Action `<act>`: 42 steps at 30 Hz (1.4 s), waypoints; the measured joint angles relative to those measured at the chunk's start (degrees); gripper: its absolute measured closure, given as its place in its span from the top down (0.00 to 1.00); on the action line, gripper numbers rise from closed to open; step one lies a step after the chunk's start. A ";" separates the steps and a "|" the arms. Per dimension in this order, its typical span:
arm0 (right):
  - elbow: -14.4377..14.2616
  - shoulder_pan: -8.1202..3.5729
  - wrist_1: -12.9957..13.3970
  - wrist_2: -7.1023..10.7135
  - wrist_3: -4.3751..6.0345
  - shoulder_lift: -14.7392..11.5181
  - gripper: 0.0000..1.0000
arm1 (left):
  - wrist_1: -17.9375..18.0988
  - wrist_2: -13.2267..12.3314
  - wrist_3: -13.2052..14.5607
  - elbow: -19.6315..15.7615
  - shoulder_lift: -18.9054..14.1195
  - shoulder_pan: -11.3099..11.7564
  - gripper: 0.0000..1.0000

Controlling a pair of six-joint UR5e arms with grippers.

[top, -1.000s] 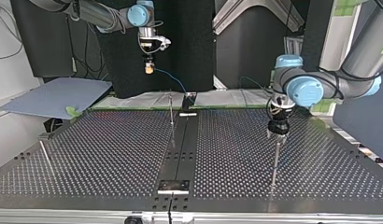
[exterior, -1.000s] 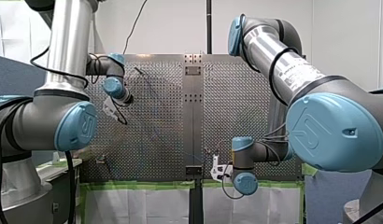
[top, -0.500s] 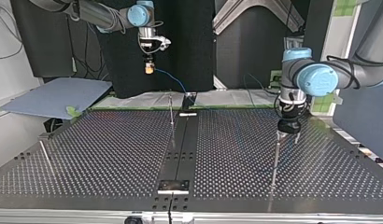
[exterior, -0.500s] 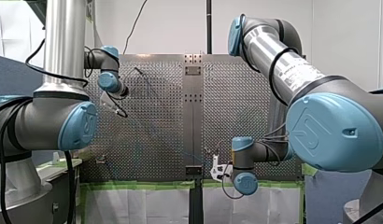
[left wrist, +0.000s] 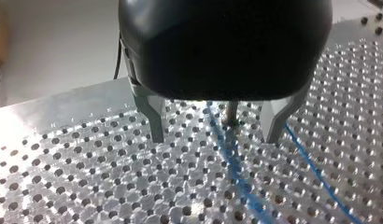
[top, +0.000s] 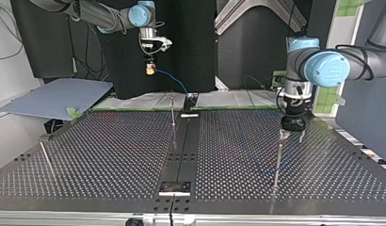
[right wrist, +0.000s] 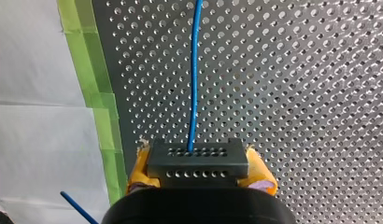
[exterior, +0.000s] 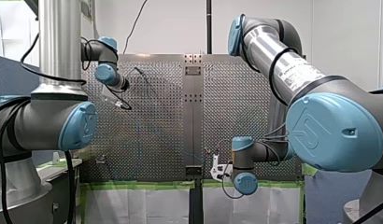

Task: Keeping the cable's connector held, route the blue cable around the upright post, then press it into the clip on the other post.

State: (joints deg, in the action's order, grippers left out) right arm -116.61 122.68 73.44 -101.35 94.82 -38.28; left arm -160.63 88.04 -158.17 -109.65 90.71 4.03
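Observation:
In the right wrist view my right gripper (right wrist: 199, 179) is shut on the dark connector block (right wrist: 197, 162), yellow pads on either side. The blue cable (right wrist: 194, 70) leaves the block and runs ahead over the perforated table. The top view shows that gripper (top: 150, 69) held high at the back left, the cable (top: 174, 84) sloping down from it. My left gripper (left wrist: 216, 137) is open, its metal fingers (left wrist: 156, 122) astride the cable (left wrist: 231, 161) and the tip of a thin post (left wrist: 230, 113). In the top view it (top: 293, 135) hovers over the right-hand post (top: 277, 162).
A second upright post (top: 172, 117) stands by the table's central rail (top: 181, 155). A slanted rod (top: 46, 157) sits at the top view's left. A grey board (top: 54, 96) lies off the table at the back left. Green tape (right wrist: 98, 107) edges the plate.
My left arm has shifted its gripper toward the top view's right, further along above the right-hand post, and up in the front view. My right gripper has stayed still with the connector.

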 joint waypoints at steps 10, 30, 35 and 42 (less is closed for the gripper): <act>0.01 -0.40 0.33 0.02 0.03 0.00 0.00 | -3.41 -0.85 1.91 -1.09 -4.76 -0.79 0.99; 0.43 -0.93 0.69 1.52 0.27 -0.01 0.00 | -7.74 1.36 11.76 -1.23 -12.06 -0.29 0.99; 0.44 -0.95 0.72 2.09 0.27 -0.01 0.00 | -10.08 1.70 14.43 0.54 -11.99 0.08 0.99; 0.58 -0.92 0.74 2.68 0.24 0.00 0.00 | -13.96 4.50 18.33 4.35 -11.35 0.26 0.99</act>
State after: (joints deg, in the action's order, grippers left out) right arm -116.04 121.76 74.18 -98.66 95.06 -38.28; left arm -174.59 92.54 -139.84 -105.30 79.36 4.29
